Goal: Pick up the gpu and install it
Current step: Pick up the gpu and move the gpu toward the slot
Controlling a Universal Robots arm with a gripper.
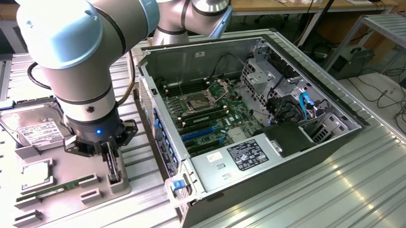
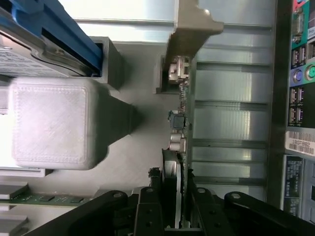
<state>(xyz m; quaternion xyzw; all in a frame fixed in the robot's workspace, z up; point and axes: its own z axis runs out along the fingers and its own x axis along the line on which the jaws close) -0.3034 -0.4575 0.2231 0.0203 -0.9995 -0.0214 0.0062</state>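
The gpu (image 1: 113,166) stands on its edge in a grey holder (image 1: 118,184) at the right end of the parts tray, left of the open computer case (image 1: 190,61). My gripper (image 1: 111,159) has come down over it from above. In the wrist view the gpu (image 2: 179,123) shows edge-on, with its silver end bracket (image 2: 189,29) at the far end and the black fan face toward one finger. The black fingers (image 2: 150,201) of my gripper (image 2: 174,196) press against both faces of the card. The card still sits in its holder.
The grey tray (image 1: 63,209) also carries a hard drive (image 1: 35,128), a CPU (image 1: 35,173) and a RAM stick (image 1: 60,187). Inside the case, the motherboard's blue slots (image 1: 197,133) lie open. A ribbed metal table (image 1: 330,190) surrounds everything.
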